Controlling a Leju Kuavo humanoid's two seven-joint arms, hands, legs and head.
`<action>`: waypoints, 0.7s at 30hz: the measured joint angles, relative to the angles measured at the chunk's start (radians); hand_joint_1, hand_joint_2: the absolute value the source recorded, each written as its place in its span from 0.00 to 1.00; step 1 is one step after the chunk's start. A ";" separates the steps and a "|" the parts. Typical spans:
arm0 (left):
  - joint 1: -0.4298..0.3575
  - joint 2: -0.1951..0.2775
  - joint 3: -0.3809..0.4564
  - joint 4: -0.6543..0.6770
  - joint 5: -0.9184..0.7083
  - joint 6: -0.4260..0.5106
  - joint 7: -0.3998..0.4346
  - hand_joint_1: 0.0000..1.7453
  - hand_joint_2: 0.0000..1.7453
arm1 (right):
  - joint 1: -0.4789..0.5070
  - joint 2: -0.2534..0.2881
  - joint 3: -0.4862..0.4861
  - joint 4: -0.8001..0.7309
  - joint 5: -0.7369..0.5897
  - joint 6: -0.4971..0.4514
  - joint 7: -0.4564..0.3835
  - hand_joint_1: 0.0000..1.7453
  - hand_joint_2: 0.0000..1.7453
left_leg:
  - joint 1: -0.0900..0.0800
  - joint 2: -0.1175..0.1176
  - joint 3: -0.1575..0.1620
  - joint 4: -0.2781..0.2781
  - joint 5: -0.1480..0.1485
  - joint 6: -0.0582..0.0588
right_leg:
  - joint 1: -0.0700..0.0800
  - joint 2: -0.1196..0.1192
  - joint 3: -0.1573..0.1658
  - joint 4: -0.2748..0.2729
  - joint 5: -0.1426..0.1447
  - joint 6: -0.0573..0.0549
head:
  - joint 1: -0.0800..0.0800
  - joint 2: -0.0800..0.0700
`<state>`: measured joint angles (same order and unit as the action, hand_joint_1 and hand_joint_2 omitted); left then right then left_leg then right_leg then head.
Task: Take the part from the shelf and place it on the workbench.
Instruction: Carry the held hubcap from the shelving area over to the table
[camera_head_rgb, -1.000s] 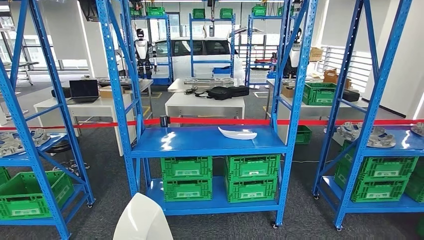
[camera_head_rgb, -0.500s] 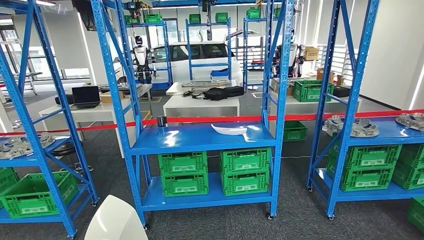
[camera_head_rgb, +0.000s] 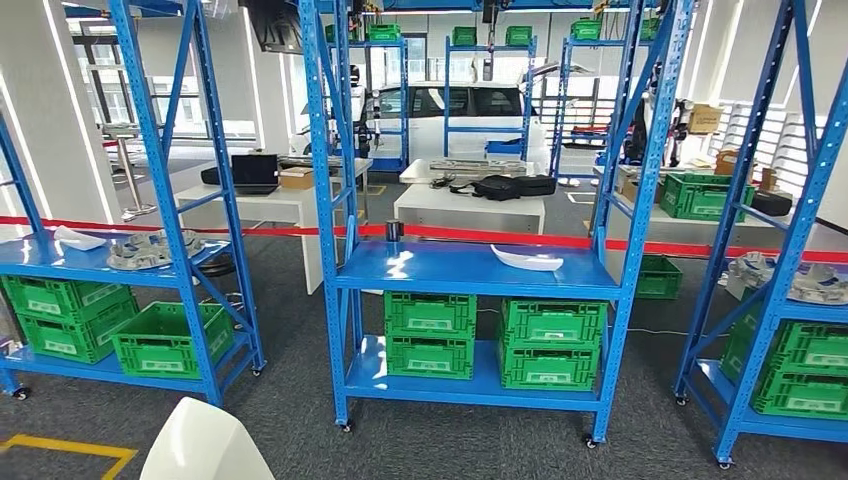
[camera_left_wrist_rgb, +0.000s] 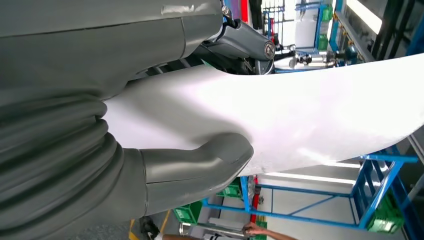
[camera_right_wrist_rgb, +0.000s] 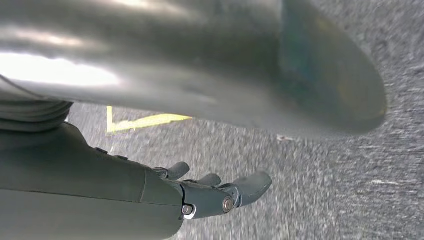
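The part (camera_left_wrist_rgb: 280, 115) sits in the left hand (camera_left_wrist_rgb: 150, 150), a broad white shell, smooth and glossy, curving gently to a thin edge; in the head view its rounded tip (camera_head_rgb: 200, 445) pokes up low and left of the robot. The thick grey thumb (camera_left_wrist_rgb: 210, 160) presses on one face while darker fingers (camera_left_wrist_rgb: 245, 42) close over the other, so it is clamped near one end with most of its length hanging free. It looks light and fairly stiff, likely moulded plastic, but that slick skin could slide in the rubbery grip, and the long overhang would lever against the thumb on any jolt; a hold nearer the middle would seem steadier. The right hand (camera_right_wrist_rgb: 220, 192) hangs over grey speckled carpet, fingers loosely extended and apart, holding nothing. Ahead stands a blue steel shelf (camera_head_rgb: 470, 270) with a shiny painted deck, a second white part (camera_head_rgb: 527, 260) lying on it, and ribbed green crates (camera_head_rgb: 430, 330) stacked below. Red tape (camera_head_rgb: 500, 237) runs behind, with white tables (camera_head_rgb: 470, 205) beyond.
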<state>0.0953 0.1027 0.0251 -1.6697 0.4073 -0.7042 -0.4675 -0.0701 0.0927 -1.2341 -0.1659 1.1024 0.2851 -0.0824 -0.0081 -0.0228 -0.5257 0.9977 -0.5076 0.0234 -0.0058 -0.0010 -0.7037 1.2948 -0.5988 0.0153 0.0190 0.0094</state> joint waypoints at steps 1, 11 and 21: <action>0.006 -0.005 0.006 -0.002 0.000 -0.004 -0.002 1.00 1.00 | 0.000 -0.003 0.005 0.000 0.006 0.002 0.000 0.00 0.00 | 0.000 -0.011 -0.007 0.007 0.003 -0.002 | 0.000 0.006 0.038 -0.054 0.025 -0.003 | 0.000 0.000; 0.027 -0.044 0.037 -0.047 0.003 -0.021 -0.015 1.00 1.00 | -0.001 -0.023 0.037 0.000 0.013 0.024 -0.030 0.00 0.00 | 0.001 -0.015 -0.093 0.125 -0.050 -0.050 | -0.004 -0.010 0.156 -0.285 0.097 -0.050 | -0.003 0.000; -0.027 -0.043 0.039 -0.043 0.061 0.024 0.016 1.00 1.00 | 0.002 -0.023 0.032 0.000 -0.034 -0.014 0.092 0.00 0.00 | 0.012 0.086 -0.011 0.015 -0.009 -0.051 | 0.000 -0.113 0.153 -0.276 0.100 -0.023 | -0.004 0.000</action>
<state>0.0683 0.0600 0.0639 -1.7127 0.4679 -0.6805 -0.4518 -0.0684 0.0700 -1.2016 -0.1663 1.0681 0.2712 0.0096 0.0042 0.0628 -0.5365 1.0124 -0.5166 -0.0276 -0.0053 -0.1135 -0.5511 1.0189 -0.4988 -0.0078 0.0153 0.0093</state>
